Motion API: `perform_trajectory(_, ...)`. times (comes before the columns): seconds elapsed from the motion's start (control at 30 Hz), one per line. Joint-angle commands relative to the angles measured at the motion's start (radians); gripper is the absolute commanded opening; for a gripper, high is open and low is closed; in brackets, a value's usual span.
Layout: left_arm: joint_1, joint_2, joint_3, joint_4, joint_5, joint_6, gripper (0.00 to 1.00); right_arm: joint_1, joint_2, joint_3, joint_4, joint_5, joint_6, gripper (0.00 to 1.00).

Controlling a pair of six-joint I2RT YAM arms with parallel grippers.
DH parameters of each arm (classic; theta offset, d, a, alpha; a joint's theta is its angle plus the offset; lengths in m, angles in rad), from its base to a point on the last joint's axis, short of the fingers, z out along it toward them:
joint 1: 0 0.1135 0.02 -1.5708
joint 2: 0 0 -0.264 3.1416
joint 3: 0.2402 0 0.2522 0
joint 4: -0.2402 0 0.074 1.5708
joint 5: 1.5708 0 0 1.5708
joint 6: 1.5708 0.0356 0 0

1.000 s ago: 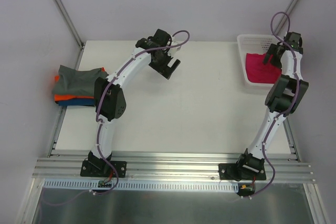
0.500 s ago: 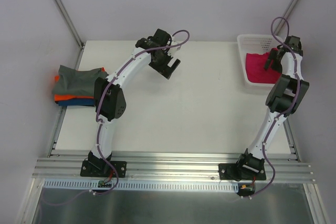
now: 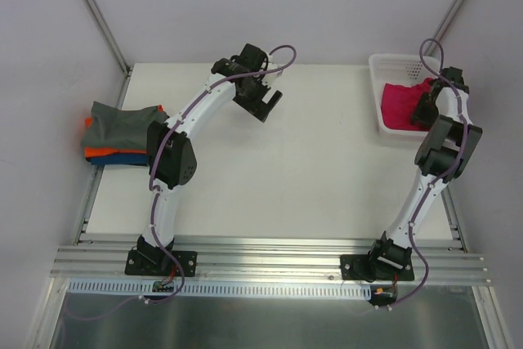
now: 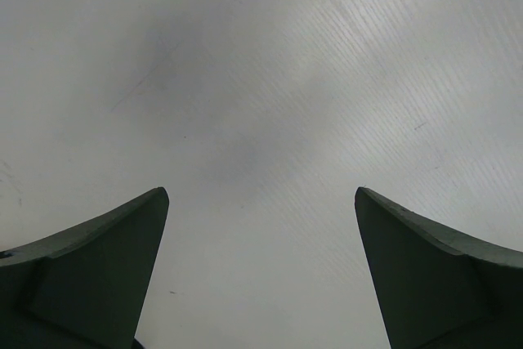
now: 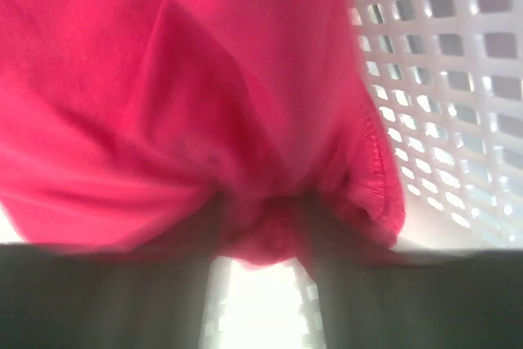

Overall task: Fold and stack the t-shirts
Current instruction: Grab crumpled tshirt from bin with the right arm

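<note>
Magenta-red soft cloth t-shirt [image 3: 399, 102] lay crumpled in white plastic lattice basket [image 3: 377, 79]. Judged light, limp, prone to drape; best pinched at a bunched fold. Right gripper [image 5: 257, 226] straddled such a fold, but a firm grip could not be confirmed. Left gripper [image 4: 261, 198] gaped empty above white table [image 4: 261, 55].

The right tool [image 5: 261, 239] shows only as a dark blur, tips buried in the red shirt [image 5: 204, 104]; grip unclear.

Open middle, crowded sides.
The table [image 3: 286, 177] is bare across its centre; a folded stack [image 3: 118, 132] fills the left edge, and basket [image 3: 394, 67] walls hem in the red shirt [image 3: 400, 102] at far right.
</note>
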Motion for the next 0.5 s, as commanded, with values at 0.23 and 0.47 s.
perform_trajectory(0.23, -0.018, 0.003, 0.064, -0.012, -0.01, -0.014, 0.99, 0.079, -0.079, 0.165, -0.138, -0.115, -0.004, 0.01)
perform_trajectory(0.47, 0.071, 0.007, 0.153, 0.003, -0.019, -0.062, 0.99, 0.216, -0.235, 0.251, -0.099, -0.108, -0.082, 0.01)
